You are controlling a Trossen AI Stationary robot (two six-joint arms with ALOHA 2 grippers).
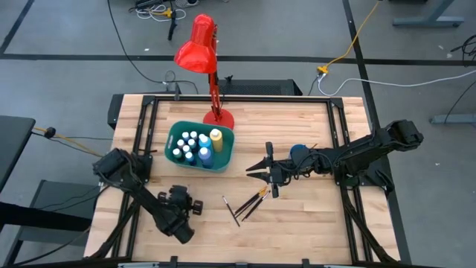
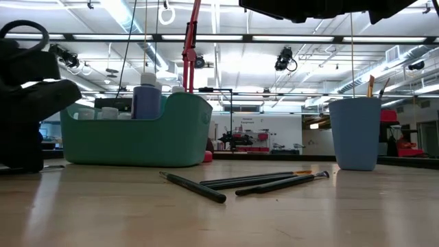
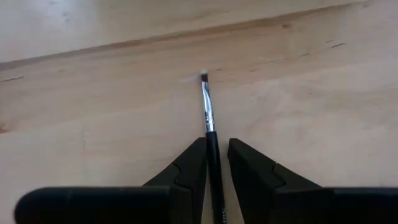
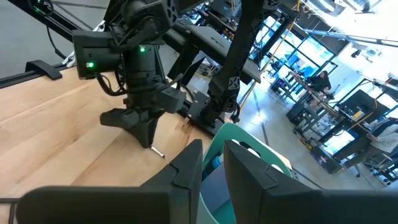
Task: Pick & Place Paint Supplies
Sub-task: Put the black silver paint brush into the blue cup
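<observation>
My left gripper is at the table's near left, part open around a thin dark-handled brush whose bristle end points down close to the wood. Several more brushes lie flat on the table in front of the teal bin, which holds white-capped paint bottles and a taller yellow bottle. My right gripper hangs above the table's middle right, pointing toward the bin, its fingers a narrow gap apart with nothing between them. My left gripper straddles the brush's dark handle with its two fingers, just behind the silver ferrule. The fingers slant down from above and lie along the brush. The bristle end sticks out beyond the fingertips; I cannot tell whether it touches the table.
A red desk lamp stands behind the bin on its round base. A small blue cup with brushes standing in it sits under my right arm. Bare wood lies along the near edge.
</observation>
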